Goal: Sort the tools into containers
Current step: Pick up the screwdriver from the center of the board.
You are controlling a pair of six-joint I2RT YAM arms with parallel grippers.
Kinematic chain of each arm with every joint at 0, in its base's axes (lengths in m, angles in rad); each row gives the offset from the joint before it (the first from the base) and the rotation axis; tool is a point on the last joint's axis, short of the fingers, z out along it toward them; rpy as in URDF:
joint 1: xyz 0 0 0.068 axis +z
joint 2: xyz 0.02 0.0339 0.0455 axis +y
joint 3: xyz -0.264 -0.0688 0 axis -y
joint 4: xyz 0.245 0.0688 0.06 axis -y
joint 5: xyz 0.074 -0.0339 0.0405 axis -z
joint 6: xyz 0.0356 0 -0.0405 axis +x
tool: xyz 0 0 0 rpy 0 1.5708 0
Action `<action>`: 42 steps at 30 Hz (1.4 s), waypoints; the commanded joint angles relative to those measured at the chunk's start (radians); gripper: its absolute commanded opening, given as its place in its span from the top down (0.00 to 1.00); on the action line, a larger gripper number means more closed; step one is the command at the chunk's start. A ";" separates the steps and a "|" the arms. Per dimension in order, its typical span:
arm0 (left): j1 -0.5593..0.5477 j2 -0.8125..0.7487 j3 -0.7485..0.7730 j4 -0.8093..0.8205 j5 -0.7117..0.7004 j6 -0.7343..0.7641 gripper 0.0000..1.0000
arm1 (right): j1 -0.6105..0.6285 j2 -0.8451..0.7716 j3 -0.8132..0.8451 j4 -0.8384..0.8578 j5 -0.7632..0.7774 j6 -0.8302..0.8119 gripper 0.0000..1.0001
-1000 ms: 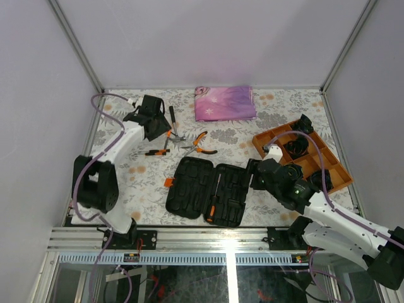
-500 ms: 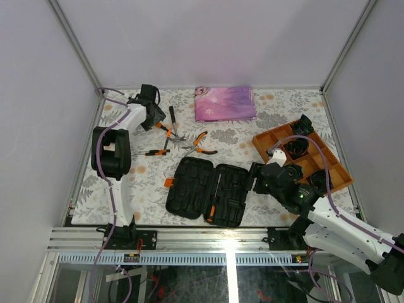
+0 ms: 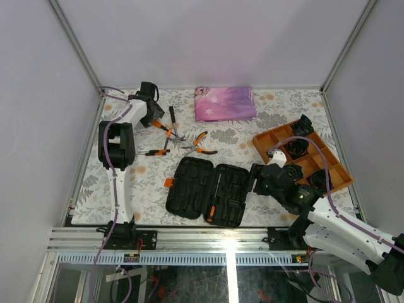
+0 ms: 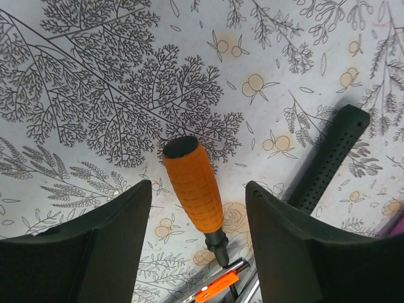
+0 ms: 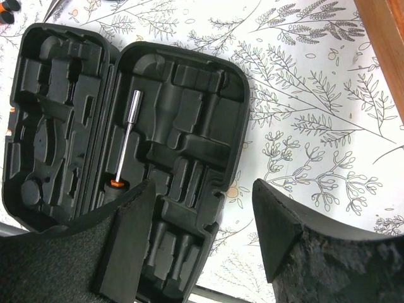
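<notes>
The open black tool case point(image 3: 208, 189) lies at the table's near middle, with one screwdriver point(image 5: 126, 146) seated in a slot of its right half point(image 5: 180, 126). At the far left lie loose tools: an orange-handled screwdriver point(image 4: 194, 186), a black-handled hammer point(image 3: 172, 118), pliers point(image 3: 201, 142) and a small screwdriver point(image 3: 155, 152). My left gripper point(image 4: 199, 218) is open, its fingers on either side of the orange handle without touching it; the hammer's handle point(image 4: 329, 159) lies just to the right. My right gripper point(image 5: 202, 221) hangs open over the case's right edge, holding nothing.
An orange divided tray point(image 3: 303, 154) with black coiled bundles stands at the right, close to my right arm. A folded pink-purple cloth point(image 3: 225, 103) lies at the far middle. The enclosure's walls close in the table on the left, right and far sides.
The left arm's elbow has swung toward the far side and to the right, the gripper has shifted slightly farther back, and its jaws have widened. The right arm has barely moved.
</notes>
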 commanded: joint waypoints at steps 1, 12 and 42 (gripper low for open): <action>0.005 0.031 0.035 -0.037 -0.003 -0.001 0.41 | 0.005 0.011 0.001 0.000 -0.005 0.014 0.30; 0.005 0.049 0.007 -0.048 -0.022 0.007 0.62 | 0.005 0.041 -0.005 0.009 -0.018 0.023 0.30; -0.016 -0.709 -0.471 0.200 0.191 0.046 0.83 | 0.005 -0.099 0.108 0.072 0.009 -0.248 0.26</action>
